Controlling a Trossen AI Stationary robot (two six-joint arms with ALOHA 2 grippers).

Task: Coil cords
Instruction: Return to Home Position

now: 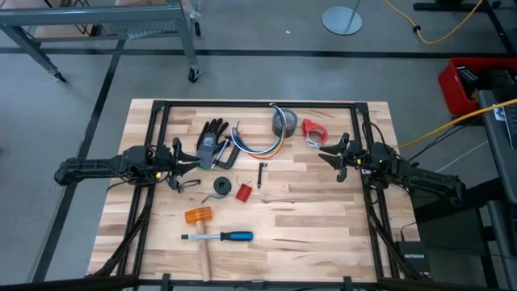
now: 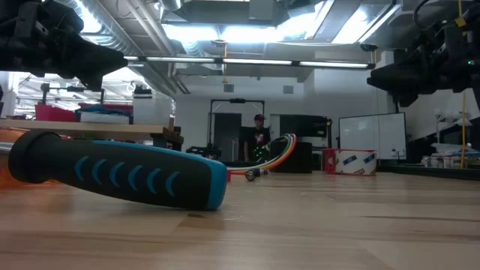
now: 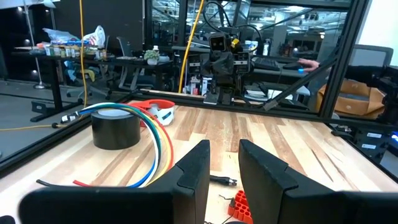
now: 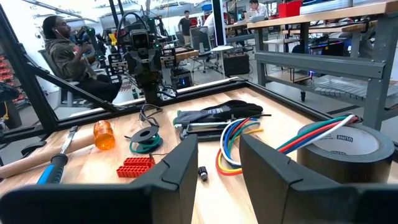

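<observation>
The left gripper (image 1: 192, 162) hovers at the centre-left of the high view. Its fingers are parted by a narrow gap with nothing between them. The right gripper (image 1: 327, 153) mirrors it at the centre-right, its fingers spread somewhat wider and also empty. Between them, in the upper middle of the frame, lie the cords (image 4: 229, 146). They are a raised, open arc of blue, white, green and orange strands, with the long axis running left to right. One end is beside the glove (image 1: 212, 141) and the other reaches the grey tape roll (image 1: 284, 123).

Neither arm is clearly nearer (each end of the arc faces one gripper). A thin black cord (image 1: 186, 184) sits in a loose loop just below the left gripper. Slightly to its right is a black spool (image 1: 222, 187) wound with green wire, closer to the left arm. With both grippers holding nothing and raised off the table, pulling back looks unlikely to snag anything.
</observation>
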